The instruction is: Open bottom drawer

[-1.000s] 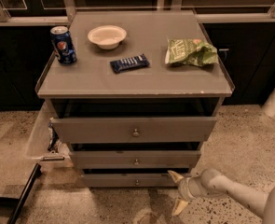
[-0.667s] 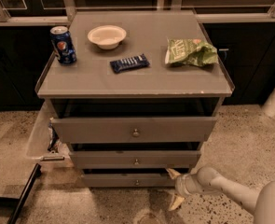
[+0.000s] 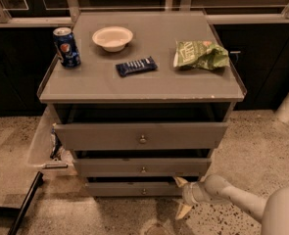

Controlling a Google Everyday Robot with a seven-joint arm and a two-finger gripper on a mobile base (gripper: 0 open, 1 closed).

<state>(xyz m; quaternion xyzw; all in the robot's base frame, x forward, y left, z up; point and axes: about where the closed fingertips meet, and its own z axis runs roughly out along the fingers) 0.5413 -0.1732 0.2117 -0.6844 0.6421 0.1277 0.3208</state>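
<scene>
The grey cabinet (image 3: 142,84) has three drawers. The bottom drawer (image 3: 129,189) is the lowest and shortest front, with a small round knob (image 3: 144,192) at its centre; it stands slightly pulled out. My gripper (image 3: 181,197) is low at the right end of the bottom drawer, next to its right edge, near the floor. One pale finger (image 3: 180,181) points up toward the middle drawer and the other (image 3: 183,211) points down, so the fingers are spread open and empty. The white arm runs off to the lower right.
The top drawer (image 3: 141,135) and middle drawer (image 3: 142,167) also stand partly pulled out. On the cabinet top are a blue soda can (image 3: 66,47), a white bowl (image 3: 112,38), a dark snack bar (image 3: 136,66) and a green chip bag (image 3: 201,55). A bin (image 3: 48,146) stands at the cabinet's left.
The gripper has shifted slightly left, closer to the right end of the bottom drawer. The drawers and the items on top have not moved.
</scene>
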